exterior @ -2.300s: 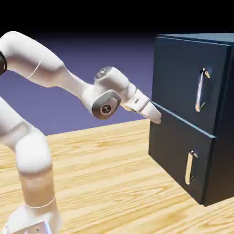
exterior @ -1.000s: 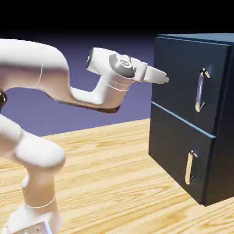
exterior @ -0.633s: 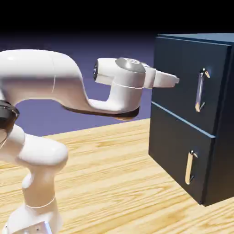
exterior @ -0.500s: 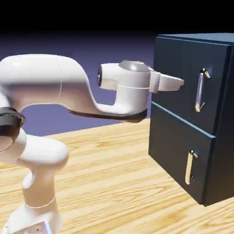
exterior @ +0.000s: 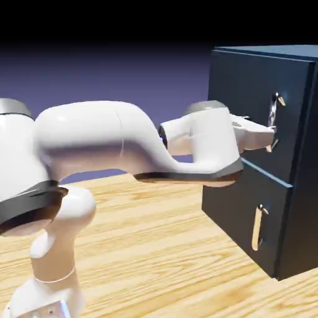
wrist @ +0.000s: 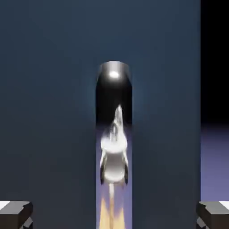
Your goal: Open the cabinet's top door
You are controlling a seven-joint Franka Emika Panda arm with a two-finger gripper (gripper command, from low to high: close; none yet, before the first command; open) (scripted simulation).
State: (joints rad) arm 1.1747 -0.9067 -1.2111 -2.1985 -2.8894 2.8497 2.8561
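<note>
Pincer-wise, the white two-finger gripper (exterior: 268,131) is seen w/ jaws spread wide, nothing held between them; in the hand view its two small grey fingertips (wrist: 15,214) are parked at the bottom corners, far apart, w/ the slim vertical silver bar handle (wrist: 114,129) framed in the middle between them. From the exterior view the gripper is held roughly level at the lower part of that handle (exterior: 273,122), right up by it, tho actual contact can't be made out. The flat dark navy top door (exterior: 248,105) looks shut, flush w/ the front of the large boxy dark navy-blue cabinet (exterior: 301,205), which is sat on the light wood-grain table (exterior: 155,248) at the exterior view's right. Below it, the shorter lower panel (exterior: 239,211) w/ its own silver bar handle (exterior: 259,227) is also flush. The white arm (exterior: 124,146) is stretched across from the left.
</note>
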